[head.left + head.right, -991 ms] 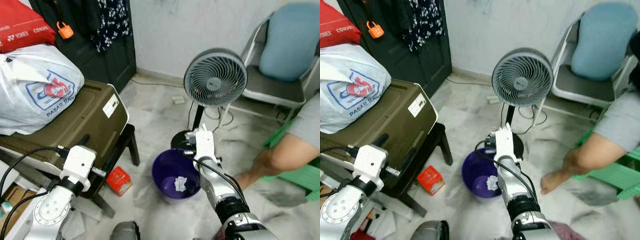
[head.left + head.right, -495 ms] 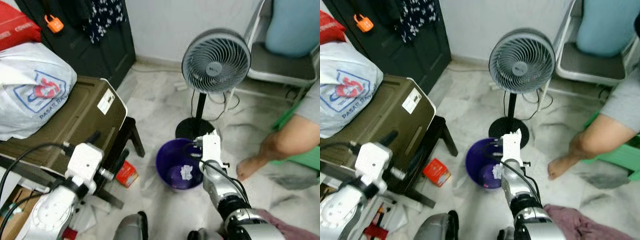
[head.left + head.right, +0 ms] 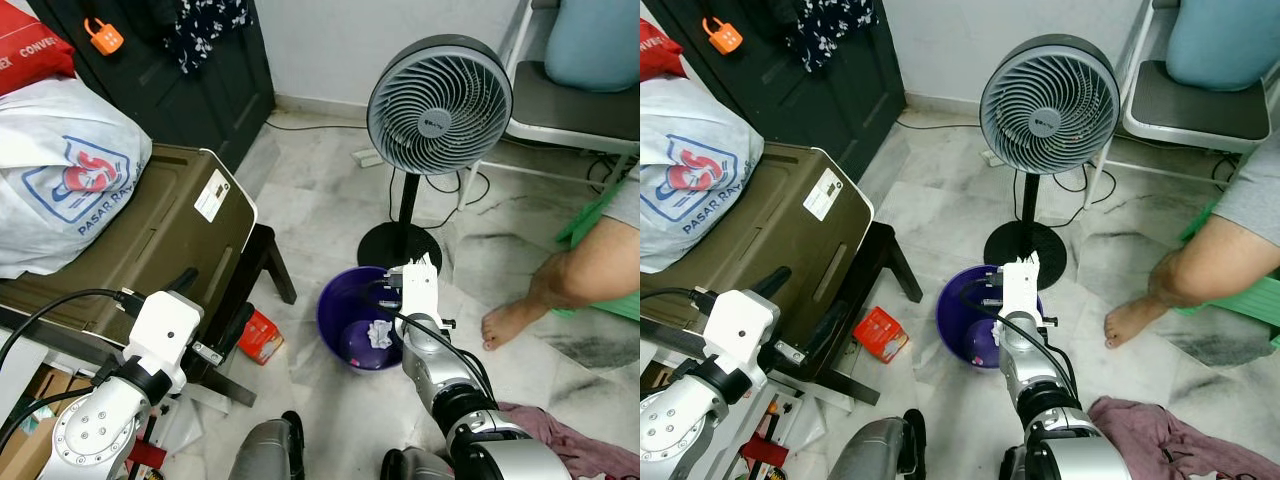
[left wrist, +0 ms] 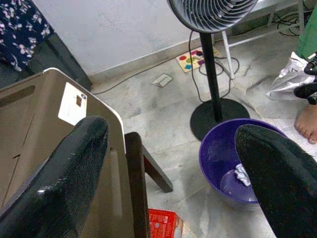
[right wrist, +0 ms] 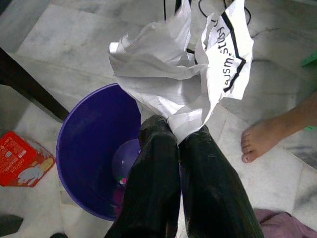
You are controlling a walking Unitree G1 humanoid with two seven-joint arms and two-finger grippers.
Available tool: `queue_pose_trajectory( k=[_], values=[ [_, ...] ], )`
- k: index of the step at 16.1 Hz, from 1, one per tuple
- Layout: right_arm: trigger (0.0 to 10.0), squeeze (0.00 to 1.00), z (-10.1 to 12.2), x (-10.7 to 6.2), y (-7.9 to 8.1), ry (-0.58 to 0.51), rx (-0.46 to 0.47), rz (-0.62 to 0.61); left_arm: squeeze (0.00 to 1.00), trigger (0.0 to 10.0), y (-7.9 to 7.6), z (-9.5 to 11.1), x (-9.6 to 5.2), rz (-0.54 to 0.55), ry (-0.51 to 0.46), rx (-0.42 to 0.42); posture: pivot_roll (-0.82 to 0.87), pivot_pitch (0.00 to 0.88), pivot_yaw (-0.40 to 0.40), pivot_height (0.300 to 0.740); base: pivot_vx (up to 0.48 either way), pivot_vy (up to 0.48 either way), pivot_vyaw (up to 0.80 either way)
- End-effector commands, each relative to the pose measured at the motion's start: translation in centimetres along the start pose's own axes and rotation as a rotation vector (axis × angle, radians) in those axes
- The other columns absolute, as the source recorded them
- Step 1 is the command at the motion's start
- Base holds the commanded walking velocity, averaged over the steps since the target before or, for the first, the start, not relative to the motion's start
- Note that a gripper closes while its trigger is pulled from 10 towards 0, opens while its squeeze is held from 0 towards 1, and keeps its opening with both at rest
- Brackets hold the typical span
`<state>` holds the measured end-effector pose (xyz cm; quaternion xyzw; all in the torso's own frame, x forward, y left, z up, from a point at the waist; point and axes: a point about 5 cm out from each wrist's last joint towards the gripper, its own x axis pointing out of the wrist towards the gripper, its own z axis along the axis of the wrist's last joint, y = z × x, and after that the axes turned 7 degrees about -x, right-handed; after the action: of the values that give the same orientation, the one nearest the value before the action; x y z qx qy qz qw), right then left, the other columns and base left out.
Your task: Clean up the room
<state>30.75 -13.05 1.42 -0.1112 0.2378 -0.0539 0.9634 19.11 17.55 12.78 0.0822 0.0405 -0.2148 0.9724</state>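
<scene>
A purple bin point(image 3: 340, 300) stands on the marble floor with a crumpled white scrap point(image 3: 380, 333) lying inside it. My right gripper point(image 5: 178, 134) is shut on a crumpled white wrapper point(image 5: 183, 84) with black print. It holds the wrapper just above the bin's far rim, and the wrapper point(image 3: 420, 268) shows there in the left eye view too. My left gripper point(image 4: 171, 131) is open and holds nothing. It hovers low beside the olive case point(image 3: 150, 240), to the left of the bin.
A standing fan point(image 3: 438, 95) rises right behind the bin. A red box point(image 3: 262, 337) lies by the black stool under the case. A white plastic bag point(image 3: 60, 180) sits on the case. A person's foot point(image 3: 510, 325) and a pink cloth point(image 3: 570, 440) are at the right.
The whole view has shifted as the camera moved. My right gripper still holds the wrapper, now nearer over the bin's far rim. The left gripper stays open.
</scene>
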Motion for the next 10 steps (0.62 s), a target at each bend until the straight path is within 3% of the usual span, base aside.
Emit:
queue_pose_trajectory(
  k=[1, 10],
  values=[
    [10.0, 0.0, -0.03, -0.09, 0.43, 0.004, 0.008, 0.006, 0.0, 10.0, 0.23, 0.05, -0.32, 0.002, 0.01, 0.004, 0.27, 0.211, 0.127, 0.74, 0.0, 0.0, 0.0],
    [10.0, 0.0, 0.14, 0.01, 0.6, 0.0, 0.009, 0.007, 0.0, 10.0, 0.32, 0.16, -0.49, 0.004, 0.023, 0.004, 0.27, 0.212, 0.13, 0.74, 0.0, 0.0, 0.0]
  ],
)
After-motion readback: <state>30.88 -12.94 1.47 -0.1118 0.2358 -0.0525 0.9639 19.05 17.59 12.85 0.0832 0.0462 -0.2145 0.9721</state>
